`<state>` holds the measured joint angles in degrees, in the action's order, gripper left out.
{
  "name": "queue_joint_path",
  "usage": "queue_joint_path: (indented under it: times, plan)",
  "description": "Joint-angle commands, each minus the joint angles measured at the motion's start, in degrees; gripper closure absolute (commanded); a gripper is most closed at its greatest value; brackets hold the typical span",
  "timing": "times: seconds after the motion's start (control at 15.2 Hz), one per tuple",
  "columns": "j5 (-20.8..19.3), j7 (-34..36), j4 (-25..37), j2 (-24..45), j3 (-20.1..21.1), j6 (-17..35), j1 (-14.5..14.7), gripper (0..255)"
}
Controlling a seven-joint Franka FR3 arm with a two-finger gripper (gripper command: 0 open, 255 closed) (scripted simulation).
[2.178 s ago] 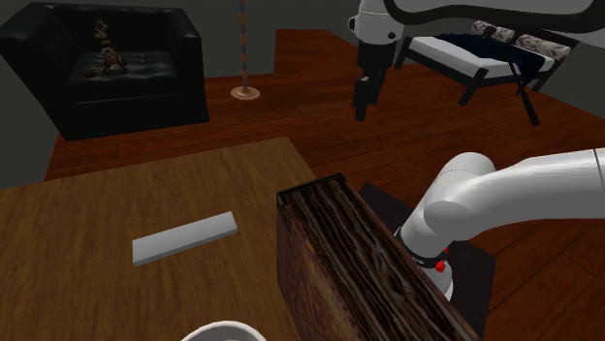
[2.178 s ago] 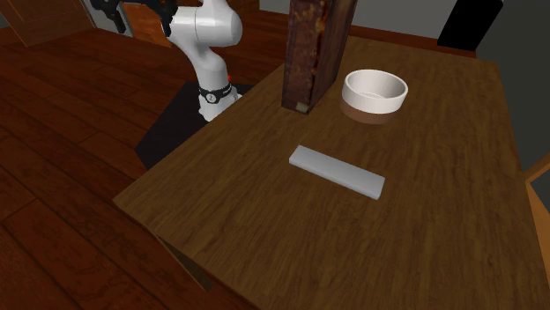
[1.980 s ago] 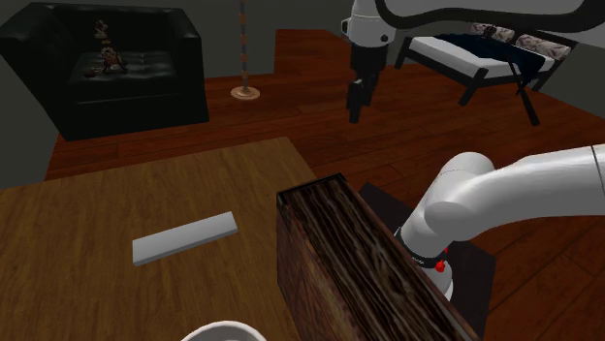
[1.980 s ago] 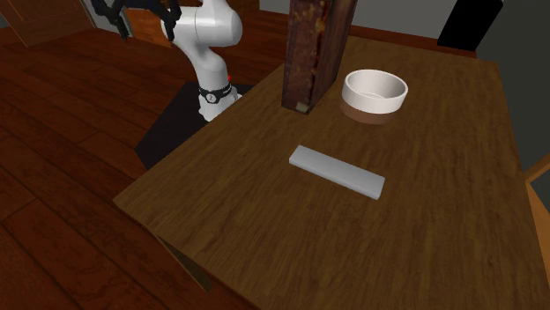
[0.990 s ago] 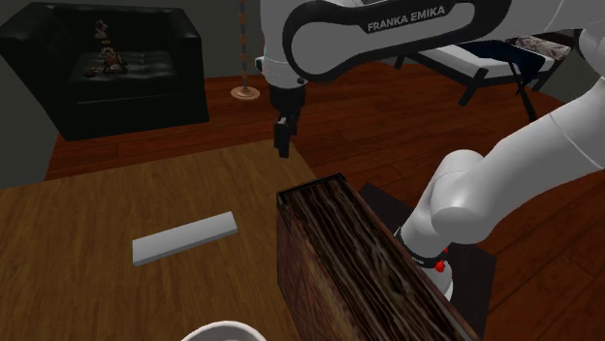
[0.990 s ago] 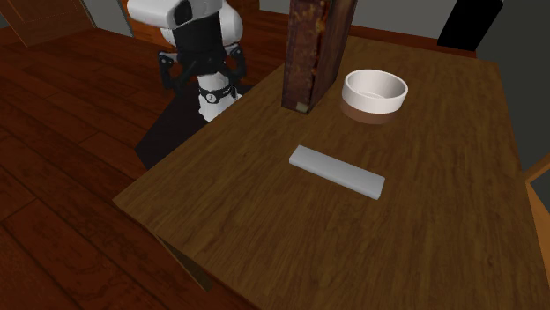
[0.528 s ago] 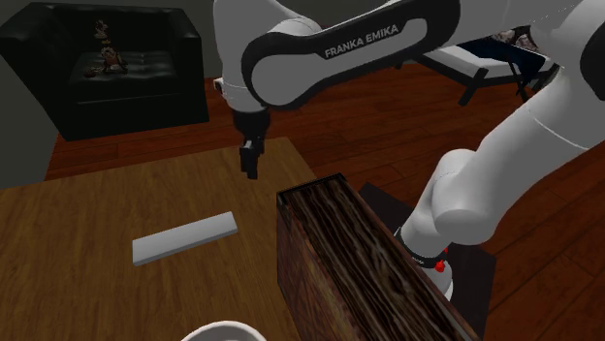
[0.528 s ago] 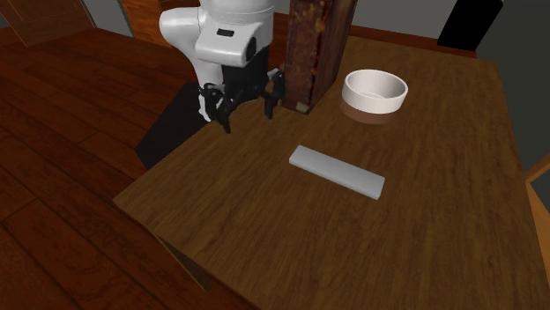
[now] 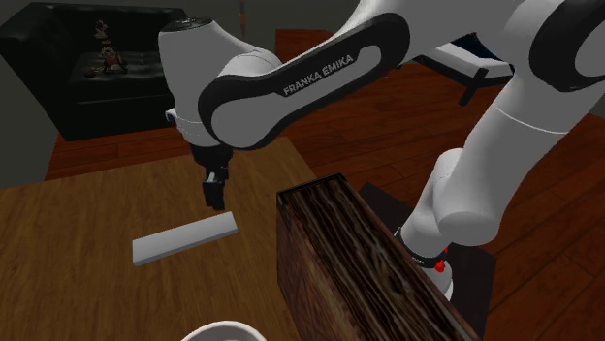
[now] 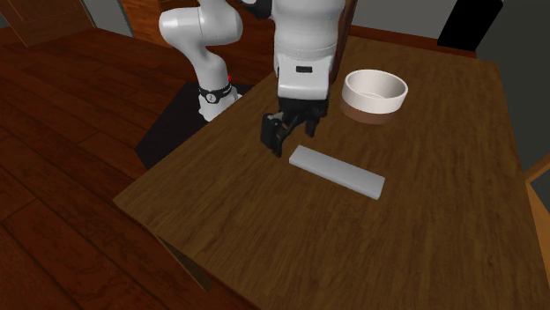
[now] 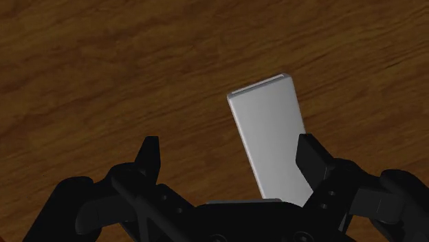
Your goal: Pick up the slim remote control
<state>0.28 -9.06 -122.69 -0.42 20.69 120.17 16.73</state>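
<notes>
At the left centre of the shoulder view, the gripper now hangs over the table, just above the right-hand end of the slim remote control. Two seconds ago it was high in the upper right of that view, over the floor. The remote has not moved; it lies flat on the tabletop, left of the tall wooden box. The approach is therefore judged nearly complete, with the descent and the grasp outstanding. The arm arches from the stand at lower right up and over the box, with the hand pointing straight down. In the wrist view the jaws stand wide apart and empty. The remote runs between them, closer to one finger, so a small sideways correction appears necessary before closing.
</notes>
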Motion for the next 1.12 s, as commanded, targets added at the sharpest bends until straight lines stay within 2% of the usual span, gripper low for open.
queue_joint_path:
  times: [0.0,0.4,0.99,1.06]
  plan:
    - [-1.2,0.4,3.2,3.8,1.1,0.8,1.1,0]
    - [-5.3,1.4,11.0,13.3,3.6,3.0,5.0,0]
    - [-7.0,2.5,8.7,16.4,3.0,8.1,5.5,0]
    - [-7.0,2.5,8.7,16.4,3.0,8.1,5.6,255]
